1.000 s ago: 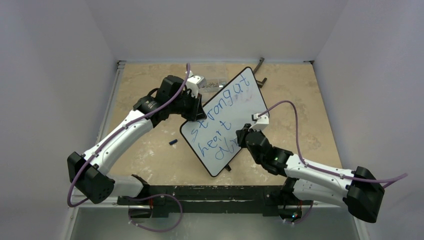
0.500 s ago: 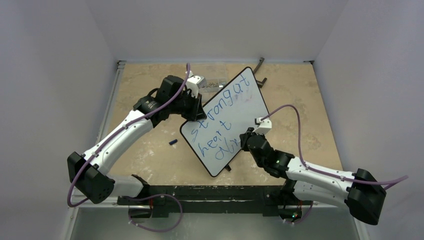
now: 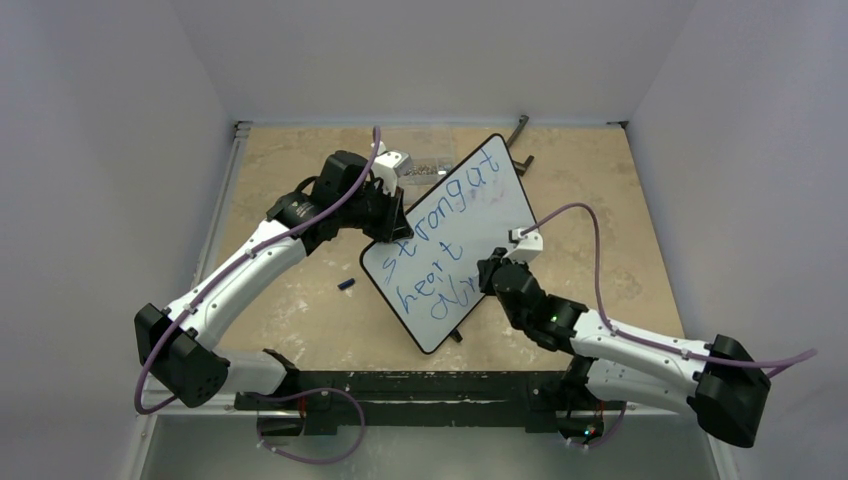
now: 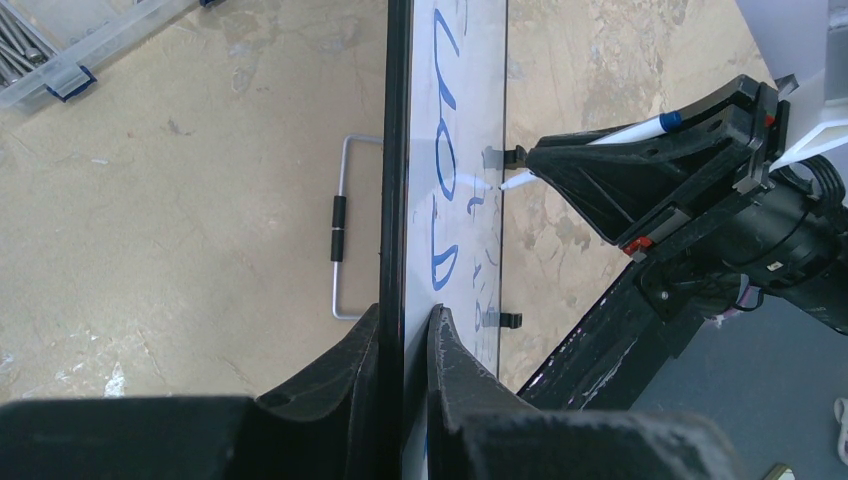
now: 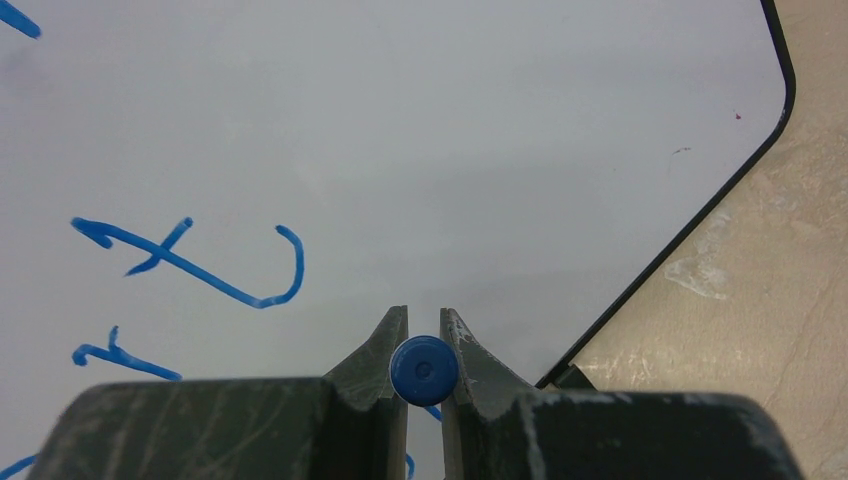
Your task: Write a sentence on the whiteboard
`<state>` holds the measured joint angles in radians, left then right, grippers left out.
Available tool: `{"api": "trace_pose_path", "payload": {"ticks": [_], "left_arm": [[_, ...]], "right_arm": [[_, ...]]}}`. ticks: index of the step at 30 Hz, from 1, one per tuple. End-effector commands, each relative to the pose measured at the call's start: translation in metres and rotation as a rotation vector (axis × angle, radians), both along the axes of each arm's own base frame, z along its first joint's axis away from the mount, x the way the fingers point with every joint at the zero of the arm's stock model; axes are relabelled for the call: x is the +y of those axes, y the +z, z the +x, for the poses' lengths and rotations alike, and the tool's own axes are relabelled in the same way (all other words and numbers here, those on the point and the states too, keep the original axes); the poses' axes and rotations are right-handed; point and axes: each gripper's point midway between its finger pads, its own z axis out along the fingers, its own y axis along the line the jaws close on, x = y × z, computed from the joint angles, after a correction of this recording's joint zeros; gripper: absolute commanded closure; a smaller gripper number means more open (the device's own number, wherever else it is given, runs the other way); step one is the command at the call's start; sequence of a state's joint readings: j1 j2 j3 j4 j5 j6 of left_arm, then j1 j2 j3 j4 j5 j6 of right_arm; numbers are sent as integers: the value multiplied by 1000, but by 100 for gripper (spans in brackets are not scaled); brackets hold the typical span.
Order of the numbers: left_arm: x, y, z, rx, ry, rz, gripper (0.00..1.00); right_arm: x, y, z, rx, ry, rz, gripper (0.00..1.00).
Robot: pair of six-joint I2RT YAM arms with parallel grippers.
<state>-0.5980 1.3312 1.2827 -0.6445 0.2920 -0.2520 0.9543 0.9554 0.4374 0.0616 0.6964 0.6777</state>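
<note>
I have the whiteboard point(image 3: 455, 240) tilted up off the table, with my left gripper's point(image 4: 405, 318) fingers clamped on its upper-left edge. The sentence point(image 3: 440, 240) runs across it in blue: "strong at", "heart", and a last word only begun, so I judge the task well along but unfinished. At the board's lower-right edge, my right gripper point(image 5: 424, 322) is clamped on a blue marker point(image 5: 424, 369). Only the left wrist view shows its tip at the board; the right wrist view shows just its butt end.
</note>
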Motion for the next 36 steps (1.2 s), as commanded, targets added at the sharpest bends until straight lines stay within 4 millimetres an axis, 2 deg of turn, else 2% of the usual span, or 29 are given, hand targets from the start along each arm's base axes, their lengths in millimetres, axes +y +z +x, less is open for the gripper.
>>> {"api": "trace_pose_path", "payload": {"ticks": [1, 10, 24, 36], "left_arm": [[56, -40, 15, -42, 100, 311, 100], [56, -39, 15, -45, 100, 310, 100], [57, -38, 15, -48, 101, 310, 100], [57, -38, 14, -47, 100, 311, 100]], "right_arm": [[5, 33, 17, -73, -45, 34, 100], [6, 36, 22, -77, -64, 37, 100], [7, -5, 10, 14, -37, 35, 100], [7, -17, 2, 36, -10, 55, 100]]}}
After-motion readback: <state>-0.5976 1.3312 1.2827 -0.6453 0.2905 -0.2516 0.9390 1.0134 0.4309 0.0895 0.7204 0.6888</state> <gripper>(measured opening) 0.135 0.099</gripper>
